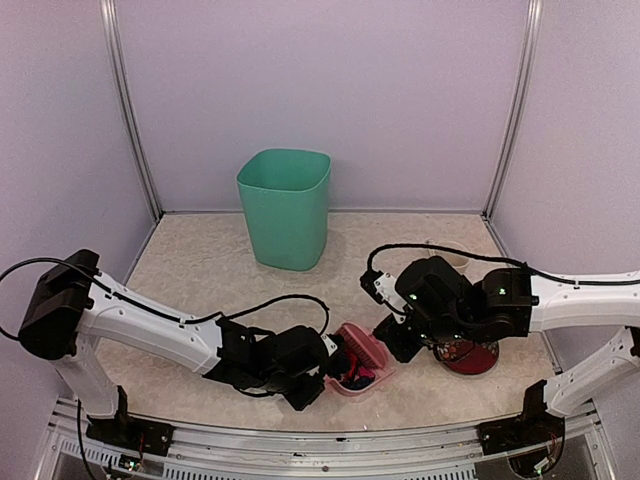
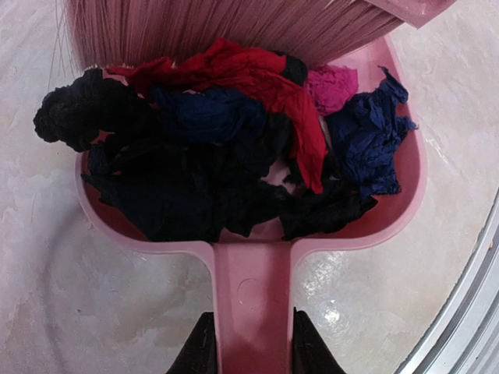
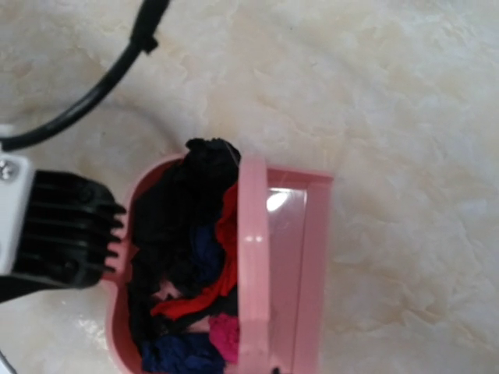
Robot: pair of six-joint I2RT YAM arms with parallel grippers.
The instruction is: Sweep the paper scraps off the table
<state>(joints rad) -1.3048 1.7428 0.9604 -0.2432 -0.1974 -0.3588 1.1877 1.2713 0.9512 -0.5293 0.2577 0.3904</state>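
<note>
Toward the back edge of the table (image 1: 200, 270), left of its middle: an upright teal-green bin (image 1: 285, 207), well apart from everything else.

Near the front edge, about mid-width: the left gripper (image 2: 253, 351), lying low and pinching the flat handle of a pink dustpan (image 2: 253, 249). One black finger on each side of that handle, jaws only narrowly parted around it. Pan flat on the marbled top, mouth turned away from the left wrist.

Heaped inside the pan: the paper scraps (image 2: 226, 156), mostly black and dark blue. A long red piece draped across the top and one magenta bit at the far right, close to the bristles. One black clump hanging over the pan's left wall.

Against the pan's open mouth: a pink brush (image 2: 218, 31), bristles down and touching the heap.

Just right of it: the right gripper (image 1: 398, 340), jaws pressed together on the brush. Fingers themselves outside the right wrist view, only the brush back showing there beside the scraps.

Behind the right arm, toward the back right corner: a pale cup (image 1: 447, 252). Under that arm, nearer the front edge: a dark red dish (image 1: 470, 357), partly hidden.
</note>
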